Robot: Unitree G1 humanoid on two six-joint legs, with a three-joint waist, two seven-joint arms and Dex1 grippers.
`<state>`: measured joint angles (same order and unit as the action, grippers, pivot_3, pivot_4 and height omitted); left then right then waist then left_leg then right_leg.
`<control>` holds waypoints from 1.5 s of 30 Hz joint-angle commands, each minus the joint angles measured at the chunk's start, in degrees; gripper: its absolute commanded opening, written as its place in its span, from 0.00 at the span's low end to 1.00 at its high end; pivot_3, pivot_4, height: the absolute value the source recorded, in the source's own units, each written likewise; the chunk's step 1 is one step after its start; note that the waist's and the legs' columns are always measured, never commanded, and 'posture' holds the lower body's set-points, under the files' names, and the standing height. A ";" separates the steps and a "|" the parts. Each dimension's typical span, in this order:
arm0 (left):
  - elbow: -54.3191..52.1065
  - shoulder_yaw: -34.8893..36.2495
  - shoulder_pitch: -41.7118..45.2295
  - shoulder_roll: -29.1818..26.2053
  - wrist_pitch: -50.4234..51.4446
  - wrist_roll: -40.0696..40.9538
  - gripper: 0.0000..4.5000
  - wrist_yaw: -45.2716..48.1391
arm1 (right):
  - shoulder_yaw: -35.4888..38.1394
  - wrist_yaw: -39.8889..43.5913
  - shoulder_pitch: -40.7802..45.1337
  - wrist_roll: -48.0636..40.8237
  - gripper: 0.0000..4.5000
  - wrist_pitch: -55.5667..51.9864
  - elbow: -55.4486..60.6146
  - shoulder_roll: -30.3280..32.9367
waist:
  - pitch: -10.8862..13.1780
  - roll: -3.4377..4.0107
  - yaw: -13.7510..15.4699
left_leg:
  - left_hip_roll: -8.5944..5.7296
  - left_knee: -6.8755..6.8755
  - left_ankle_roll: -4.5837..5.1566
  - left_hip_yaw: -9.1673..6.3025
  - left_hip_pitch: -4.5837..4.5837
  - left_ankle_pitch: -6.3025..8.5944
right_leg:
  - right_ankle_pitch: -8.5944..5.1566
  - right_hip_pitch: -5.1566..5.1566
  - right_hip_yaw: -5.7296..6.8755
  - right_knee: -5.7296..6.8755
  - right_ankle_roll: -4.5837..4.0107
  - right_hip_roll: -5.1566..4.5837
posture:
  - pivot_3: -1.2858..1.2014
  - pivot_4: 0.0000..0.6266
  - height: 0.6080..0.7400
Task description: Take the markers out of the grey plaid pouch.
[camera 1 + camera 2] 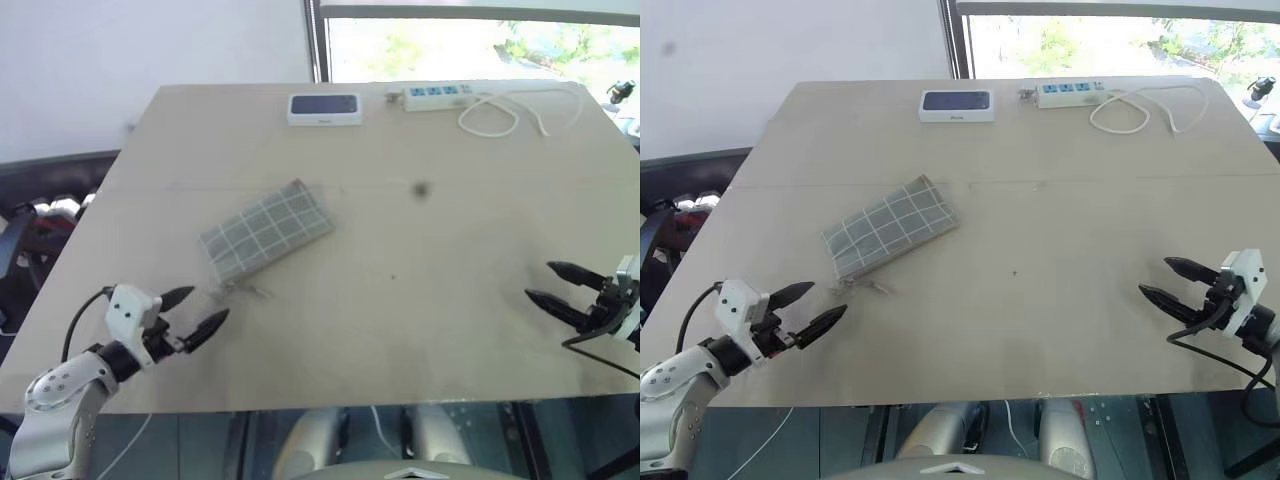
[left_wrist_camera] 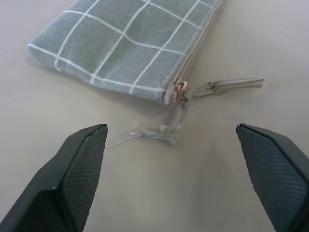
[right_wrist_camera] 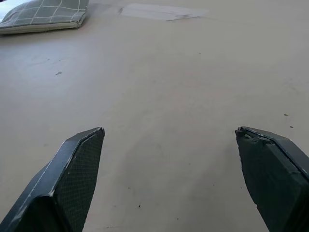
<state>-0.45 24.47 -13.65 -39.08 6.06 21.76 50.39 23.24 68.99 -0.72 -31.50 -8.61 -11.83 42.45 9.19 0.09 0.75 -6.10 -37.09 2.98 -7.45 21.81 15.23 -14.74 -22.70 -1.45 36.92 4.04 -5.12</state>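
Observation:
The grey plaid pouch [image 1: 266,229] lies flat and slanted on the left half of the table, zipped, its zip pull [image 2: 180,88] with a clear strap at the near corner. The markers are hidden. My left gripper [image 1: 196,312] is open just short of that corner, aimed at the zip pull, nothing between its fingers. Open as well, my right gripper [image 1: 546,283] hovers over bare table near the right edge, far from the pouch [image 3: 44,13].
A white-and-dark box [image 1: 324,108] and a white power strip [image 1: 438,95] with a looped cable sit along the table's far edge. The beige table [image 1: 420,300] ends close behind both grippers.

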 commanded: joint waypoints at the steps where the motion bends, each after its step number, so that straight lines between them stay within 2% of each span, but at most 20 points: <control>1: 6.38 2.91 1.44 -3.23 -9.91 -7.65 0.98 -5.02 | 1.10 0.56 0.29 -0.84 0.98 -0.26 1.14 1.18 | 0.00 0.01 0.01 | 0.01 0.00 0.00 0.01 -0.02 0.00 | 0.01 0.00 -0.01 0.00 -0.01 0.00 | 0.52 0.24 1.00; 6: 13.76 1.35 3.50 -7.23 -24.41 -16.03 0.98 -7.63 | 0.07 2.07 -0.83 -3.79 0.98 -4.86 5.76 1.17 | -0.04 -0.02 0.04 | 0.01 -0.01 0.00 0.03 -0.01 0.00 | 0.01 -0.01 -0.01 0.00 -0.02 -0.01 | 0.52 0.24 1.00; 10: 17.67 -2.77 5.93 -9.39 -35.97 -22.96 0.98 -10.34 | -0.92 3.00 -3.06 -8.42 0.98 -12.16 14.33 1.42 | -0.06 0.01 0.09 | 0.01 0.00 0.00 0.04 0.01 0.01 | 0.01 -0.02 -0.04 -0.01 -0.02 -0.03 | 0.52 0.24 1.00; 13: 21.57 -7.25 9.20 -11.36 -44.78 -31.84 0.98 -15.39 | -1.84 2.05 -3.51 -11.32 0.98 -16.70 20.50 1.54 | -0.08 0.00 0.12 | 0.01 0.00 0.01 0.04 0.02 0.01 | 0.02 -0.02 -0.03 -0.02 -0.02 -0.04 | 0.52 0.24 1.00; 19: 30.66 -16.61 19.89 -12.63 -54.86 -43.20 0.98 -23.61 | -2.95 -0.42 -1.46 -14.36 0.98 -20.49 27.85 1.09 | -0.15 0.08 0.31 | 0.00 -0.04 0.02 0.02 0.00 0.01 | 0.04 -0.01 0.02 0.06 -0.02 -0.03 | 0.52 0.24 1.00; 24: 36.75 -24.15 26.69 -12.13 -61.25 -47.56 0.98 -26.23 | -3.10 -1.92 -0.33 -15.78 0.98 -21.81 31.37 0.98 | -0.22 0.13 0.21 | -0.01 -0.08 0.01 0.06 0.00 0.00 | 0.05 -0.03 0.05 0.13 -0.01 -0.02 | 0.52 0.24 1.00; 32: 39.78 -32.21 34.77 -8.04 -64.01 -53.20 0.98 -31.34 | -7.09 -5.60 0.96 -13.06 0.98 -19.63 33.28 -2.10 | -0.76 0.33 0.58 | -0.12 -0.23 0.03 0.07 -0.02 -0.01 | 0.07 -0.01 0.19 0.27 0.04 -0.09 | 0.52 0.24 1.00; 40: 38.71 -35.54 38.59 -5.19 -62.60 -53.65 0.98 -33.11 | -13.63 -8.26 3.25 -9.59 0.98 -17.05 34.09 -6.19 | -0.86 0.23 0.35 | -0.13 -0.33 0.03 0.09 -0.06 -0.01 | 0.06 -0.05 0.17 0.55 0.04 -0.05 | 0.52 0.24 1.00; 45: 38.81 -36.15 38.76 -5.44 -60.02 -53.37 0.98 -33.40 | -14.36 -7.87 4.19 -8.95 0.98 -15.99 32.70 -6.56 | -0.87 0.22 0.25 | -0.17 -0.35 0.03 0.08 -0.05 -0.01 | 0.06 -0.08 0.17 0.58 0.05 -0.02 | 0.52 0.24 1.00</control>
<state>38.39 -9.57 26.13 -44.72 -55.69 -30.20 16.10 8.48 60.78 3.07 -40.43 -25.92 20.17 35.77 8.32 0.30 1.00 -6.27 -37.44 3.01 -7.38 21.75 15.21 -14.68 -22.79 -1.27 37.50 4.09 -5.14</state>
